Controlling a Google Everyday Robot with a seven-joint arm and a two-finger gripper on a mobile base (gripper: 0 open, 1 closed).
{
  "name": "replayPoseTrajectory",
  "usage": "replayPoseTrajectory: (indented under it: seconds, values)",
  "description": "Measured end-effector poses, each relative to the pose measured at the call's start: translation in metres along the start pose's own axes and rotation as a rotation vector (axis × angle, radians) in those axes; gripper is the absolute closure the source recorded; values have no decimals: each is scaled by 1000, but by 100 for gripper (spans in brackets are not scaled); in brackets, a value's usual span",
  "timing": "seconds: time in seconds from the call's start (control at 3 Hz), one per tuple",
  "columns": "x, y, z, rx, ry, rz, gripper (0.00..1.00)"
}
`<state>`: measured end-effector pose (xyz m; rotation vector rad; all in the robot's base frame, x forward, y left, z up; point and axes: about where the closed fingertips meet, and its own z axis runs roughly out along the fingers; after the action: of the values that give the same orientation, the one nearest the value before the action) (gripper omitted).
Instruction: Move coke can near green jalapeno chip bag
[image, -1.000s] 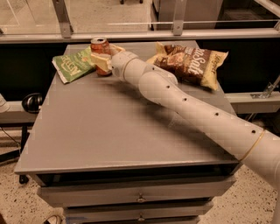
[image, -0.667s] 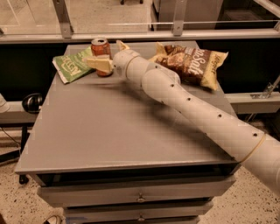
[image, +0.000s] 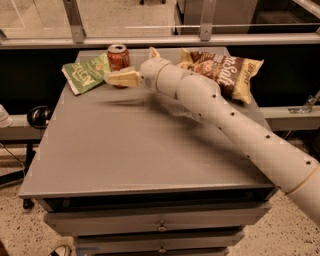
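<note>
Right, I've got the gripper up at the far left of the grey cabinet top, sitting right in front of the coke can and covering its lower part. The claw is fully open and has no hold of the can. The can stands upright near the back edge, just beside the right end of the green jalapeno chip bag, which lies flat; whether the two touch, I can't say. To my eye the can is already about where it should be, so I've let go and am backing away. The can's base is already on the top. Now I draw the claw back along the line of the arm, slow and level, with no sideways sweep that could tip the can or drag the bag. The arm slants across the top from the near right, passing in front of the brown-and-yellow chip bag at the far right, so I'll mind that on the way out. The top is smooth, flat grey, with drawers beneath it. A metal rail runs behind, and the floor is speckled.
</note>
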<state>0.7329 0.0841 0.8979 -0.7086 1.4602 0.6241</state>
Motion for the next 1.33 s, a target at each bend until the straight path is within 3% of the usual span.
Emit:
replayPoseTrajectory:
  seconds: [0.67, 1.33]
  values:
    - [-2, -12, -70, 25, 117, -50, 0]
    - [-9, -16, -152, 67, 180, -115, 0]
